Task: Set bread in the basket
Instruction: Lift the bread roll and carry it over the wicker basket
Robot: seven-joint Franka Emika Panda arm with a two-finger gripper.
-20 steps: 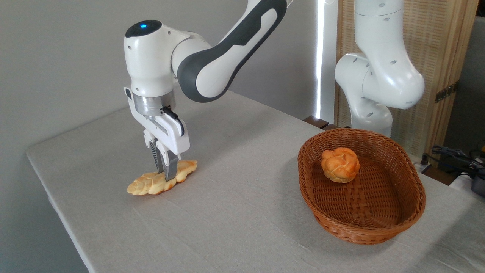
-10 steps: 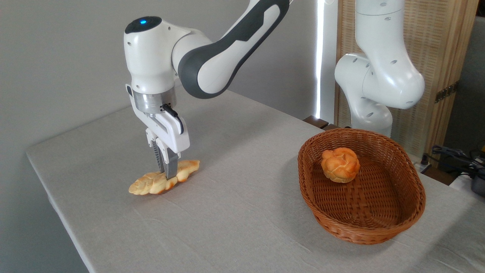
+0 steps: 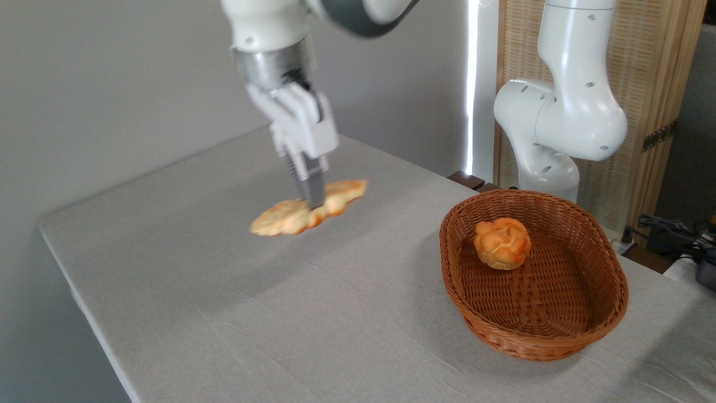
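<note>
The bread (image 3: pixel 282 218), a long pale golden braided loaf, hangs in the air above the table, blurred by motion. My gripper (image 3: pixel 314 202) is shut on its middle, fingers pointing down. The brown wicker basket (image 3: pixel 607 268) sits on the table to the right, well apart from the loaf and lower than it. A small round orange bun (image 3: pixel 502 243) lies in the basket's far end.
The grey cloth-covered table (image 3: pixel 313 313) has its left and back corners in view. The arm's white base (image 3: pixel 554 129) stands behind the basket. Cables (image 3: pixel 671 229) lie at the far right.
The gripper has lifted the bread off the table and carried it up and to the right, toward the basket. The basket and bun have not moved.
</note>
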